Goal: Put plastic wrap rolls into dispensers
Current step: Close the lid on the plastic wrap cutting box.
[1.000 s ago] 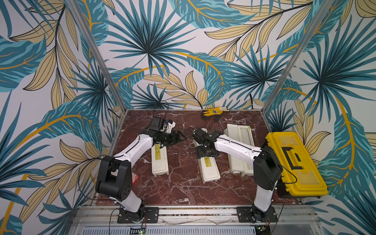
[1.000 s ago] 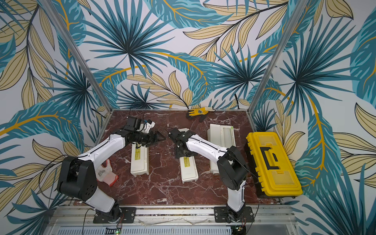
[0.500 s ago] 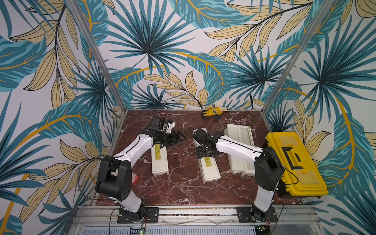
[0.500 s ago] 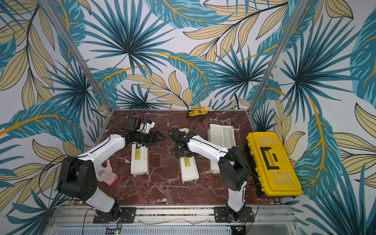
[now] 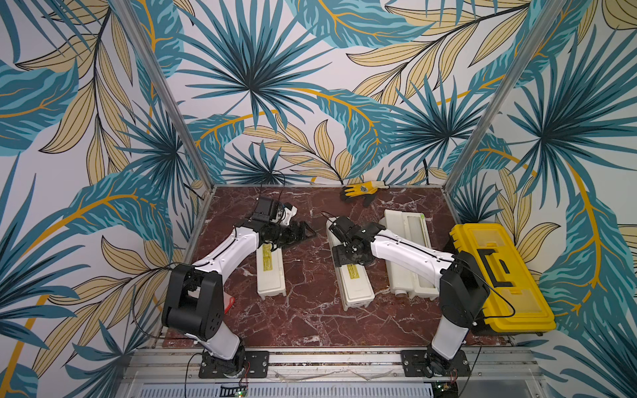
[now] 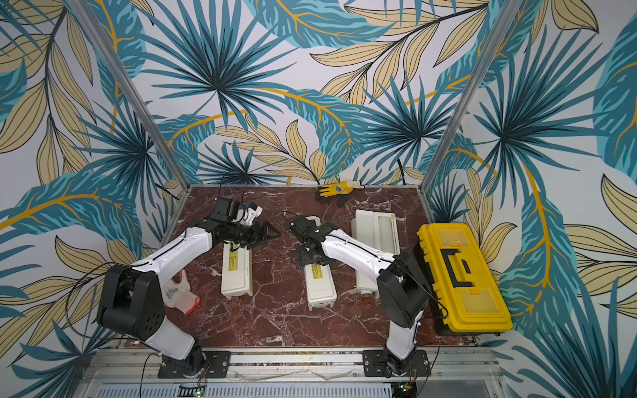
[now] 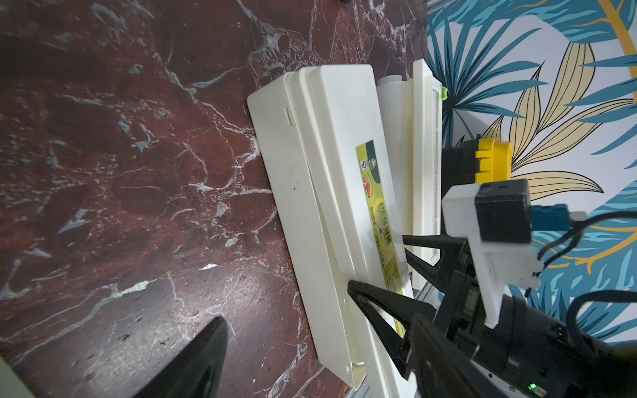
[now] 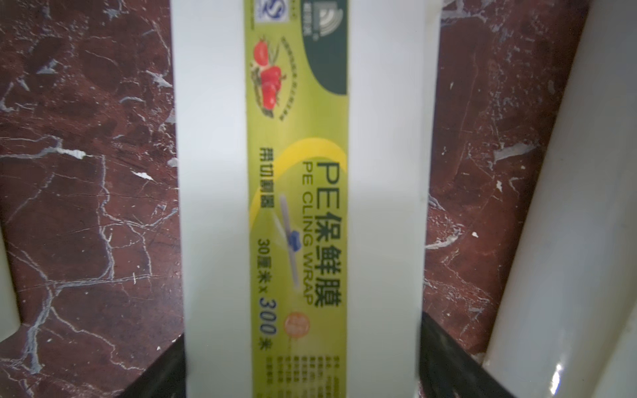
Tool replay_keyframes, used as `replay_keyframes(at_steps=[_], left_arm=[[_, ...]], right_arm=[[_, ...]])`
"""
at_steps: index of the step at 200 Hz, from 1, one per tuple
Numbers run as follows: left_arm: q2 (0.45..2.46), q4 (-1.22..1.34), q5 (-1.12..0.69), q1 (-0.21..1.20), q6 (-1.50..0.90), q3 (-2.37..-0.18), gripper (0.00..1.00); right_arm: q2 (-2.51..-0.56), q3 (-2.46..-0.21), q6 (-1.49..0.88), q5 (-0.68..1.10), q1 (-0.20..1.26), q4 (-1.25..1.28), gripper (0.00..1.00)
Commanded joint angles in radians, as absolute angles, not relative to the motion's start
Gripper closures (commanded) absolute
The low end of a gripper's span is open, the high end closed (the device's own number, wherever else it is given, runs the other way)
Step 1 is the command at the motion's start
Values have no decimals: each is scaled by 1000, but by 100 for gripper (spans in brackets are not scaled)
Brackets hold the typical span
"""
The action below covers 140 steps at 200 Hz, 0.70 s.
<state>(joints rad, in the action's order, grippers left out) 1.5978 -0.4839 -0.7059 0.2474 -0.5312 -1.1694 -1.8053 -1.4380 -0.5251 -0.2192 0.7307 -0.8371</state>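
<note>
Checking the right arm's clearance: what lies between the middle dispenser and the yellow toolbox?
The third dispenser, lid open, lies there, with the right arm crossing above it; both top views show this.

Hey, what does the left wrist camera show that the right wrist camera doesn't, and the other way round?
Left wrist only: the yellow plastic toolbox, the leaf-patterned wall, the right arm's wrist camera. Right wrist only: the print on the yellow-green label, legible as PE CLING WRAP. Both: the slightly open cream-white plastic dispenser box, the right gripper straddling it, the red marble tabletop.
</note>
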Motion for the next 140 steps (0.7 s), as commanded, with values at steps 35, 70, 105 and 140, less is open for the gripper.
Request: replay_keyframes(at_steps=[35, 70, 105, 140], left_arm=[[1612, -483, -698, 242, -531, -1164, 16], [1611, -482, -695, 242, -532, -1162, 16], [1612, -482, -695, 242, -534, -1164, 16], [1617, -483, -698, 244, -535, -1167, 16]], right_arm=[[-1839, -1423, -512, -205, 724, -766, 15], [-1847, -1403, -508, -191, 724, -737, 14], [-1850, -1367, -518, -194, 723, -722, 14], [-1837, -1355, -519, -198, 723, -744, 14]])
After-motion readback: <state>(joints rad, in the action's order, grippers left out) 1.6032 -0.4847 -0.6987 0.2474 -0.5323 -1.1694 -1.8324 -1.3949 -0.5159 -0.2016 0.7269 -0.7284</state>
